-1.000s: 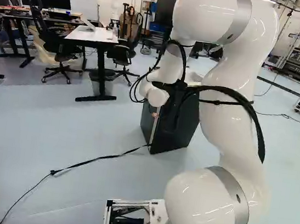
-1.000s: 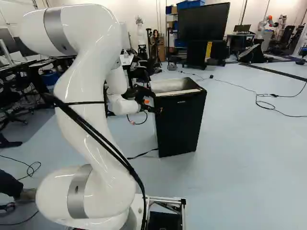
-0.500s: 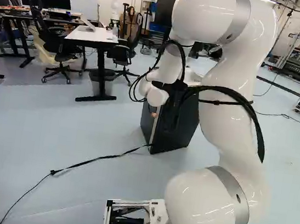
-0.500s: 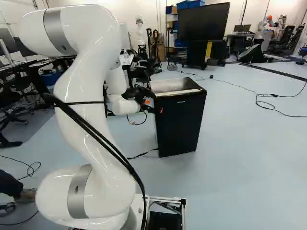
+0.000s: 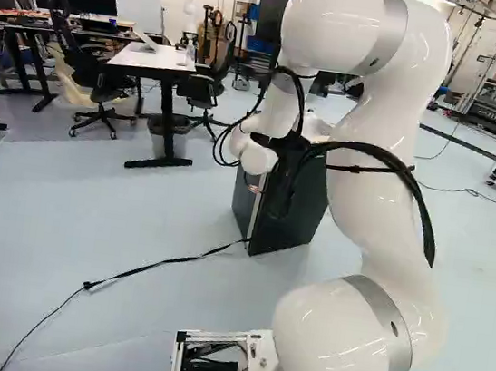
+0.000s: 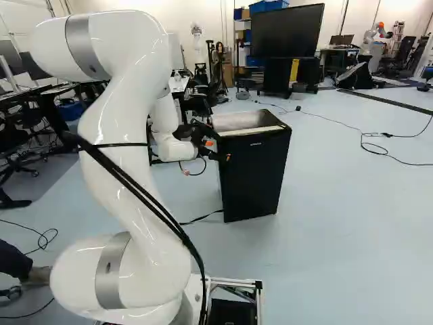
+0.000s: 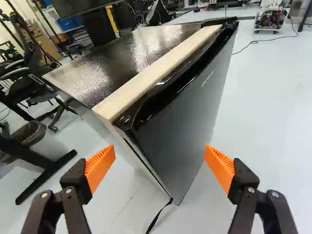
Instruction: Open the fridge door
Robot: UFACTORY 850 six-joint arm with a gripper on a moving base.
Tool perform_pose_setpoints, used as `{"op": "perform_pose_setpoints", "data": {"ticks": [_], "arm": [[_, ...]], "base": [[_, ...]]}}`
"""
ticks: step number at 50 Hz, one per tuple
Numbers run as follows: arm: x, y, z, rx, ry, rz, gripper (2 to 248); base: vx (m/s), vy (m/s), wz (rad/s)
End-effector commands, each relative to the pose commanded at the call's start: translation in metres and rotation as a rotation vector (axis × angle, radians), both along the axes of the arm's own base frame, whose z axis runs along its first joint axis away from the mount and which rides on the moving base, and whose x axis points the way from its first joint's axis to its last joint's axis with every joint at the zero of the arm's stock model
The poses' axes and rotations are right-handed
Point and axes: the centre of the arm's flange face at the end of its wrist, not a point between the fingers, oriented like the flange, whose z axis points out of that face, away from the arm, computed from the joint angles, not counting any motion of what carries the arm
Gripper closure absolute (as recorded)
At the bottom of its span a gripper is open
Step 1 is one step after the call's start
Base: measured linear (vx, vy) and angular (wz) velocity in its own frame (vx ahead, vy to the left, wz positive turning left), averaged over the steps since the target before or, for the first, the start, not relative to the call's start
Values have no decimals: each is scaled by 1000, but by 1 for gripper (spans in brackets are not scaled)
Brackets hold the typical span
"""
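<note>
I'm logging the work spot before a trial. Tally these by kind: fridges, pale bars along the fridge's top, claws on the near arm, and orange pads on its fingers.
Fridge: 1
Pale bar: 1
Claw: 1
Orange pads: 2
Total: 5

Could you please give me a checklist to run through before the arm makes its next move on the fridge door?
1. Gripper open: ok, its orange-padded fingers stand well apart.
2. Near upright edge of the fridge door lined up between the fingers: ok, in the wrist view it shows ahead, between them.
3. Door edge gripped: not ok, the fingers do not close on it.
4. Door shut against the fridge cabinet: ok, only a thin dark seam shows.
5. Black cable away from the fridge: not ok, it runs from the fridge's foot across the floor.
6. Door free to swing without sticking: cannot tell.
</note>
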Motion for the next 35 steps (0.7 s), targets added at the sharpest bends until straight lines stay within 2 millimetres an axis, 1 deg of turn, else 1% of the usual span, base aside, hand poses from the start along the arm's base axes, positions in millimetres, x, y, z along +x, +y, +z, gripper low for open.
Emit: {"op": "perform_pose_setpoints", "data": {"ticks": [14, 35], "arm": [[4, -1, -1, 9, -3, -30, 3], [3, -3, -2, 22, -2, -74, 3]], "base": [[0, 0, 0], [0, 0, 0]]}}
